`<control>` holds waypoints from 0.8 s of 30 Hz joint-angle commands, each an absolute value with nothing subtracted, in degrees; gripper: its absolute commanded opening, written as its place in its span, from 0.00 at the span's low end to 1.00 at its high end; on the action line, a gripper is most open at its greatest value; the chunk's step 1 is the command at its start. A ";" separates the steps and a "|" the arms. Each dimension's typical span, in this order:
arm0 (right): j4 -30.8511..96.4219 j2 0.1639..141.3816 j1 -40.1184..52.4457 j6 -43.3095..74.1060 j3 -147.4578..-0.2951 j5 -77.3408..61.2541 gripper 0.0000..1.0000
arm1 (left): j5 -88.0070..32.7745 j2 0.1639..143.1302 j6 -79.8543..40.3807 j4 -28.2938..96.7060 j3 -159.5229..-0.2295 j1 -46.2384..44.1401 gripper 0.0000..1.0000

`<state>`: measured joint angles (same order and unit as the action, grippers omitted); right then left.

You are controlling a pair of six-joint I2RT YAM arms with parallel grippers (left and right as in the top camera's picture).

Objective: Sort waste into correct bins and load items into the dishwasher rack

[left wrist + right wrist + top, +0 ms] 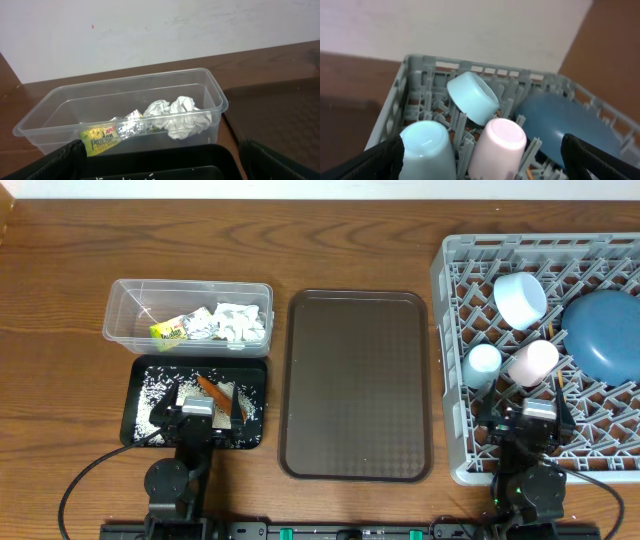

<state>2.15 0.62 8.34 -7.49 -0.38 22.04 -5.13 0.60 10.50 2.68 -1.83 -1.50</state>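
Lying in the black tray (252,376), the carrot (209,388) shows only overhead.

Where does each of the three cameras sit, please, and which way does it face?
Overhead: above the table, facing straight down on clear tub, black tray, brown tray, grey rack; left gripper and right gripper show at the bottom, open.
Left wrist: low over the black tray, facing the clear tub with paper and wrapper; own fingers in bottom corners.
Right wrist: over the grey rack, facing bowl, blue cup, pink cup and plate; own fingers in bottom corners.
Shared: overhead and left wrist both show the clear tub.
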 commanded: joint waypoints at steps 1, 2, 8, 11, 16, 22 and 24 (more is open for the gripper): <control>2.37 0.25 9.17 3.95 -0.34 27.73 0.99 | -4.91 0.23 10.24 3.60 -0.23 -1.15 1.00; 2.35 0.25 9.17 5.50 -0.34 27.73 0.99 | -4.91 0.23 10.24 3.60 -0.23 -1.15 1.00; 2.39 0.25 9.19 7.57 -0.32 25.12 0.99 | -4.91 0.23 10.24 3.60 -0.23 -1.15 1.00; 2.50 0.25 9.19 1.89 -0.32 17.39 0.99 | -4.91 0.23 10.24 3.60 -0.23 -1.15 1.00; 3.60 0.25 8.99 -1.80 -0.32 5.91 0.99 | -4.91 0.23 10.24 3.60 -0.23 -1.15 1.00; 3.70 0.25 6.92 -1.80 -0.32 0.91 0.99 | -4.91 0.23 10.24 3.60 -0.23 -1.15 1.00; 3.77 0.25 6.04 -1.80 -0.32 0.80 0.99 | -4.91 0.23 10.24 3.60 -0.23 -1.15 1.00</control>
<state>3.46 0.62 7.64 -0.71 -0.38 4.60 -5.13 0.60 10.50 2.70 -1.83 -1.50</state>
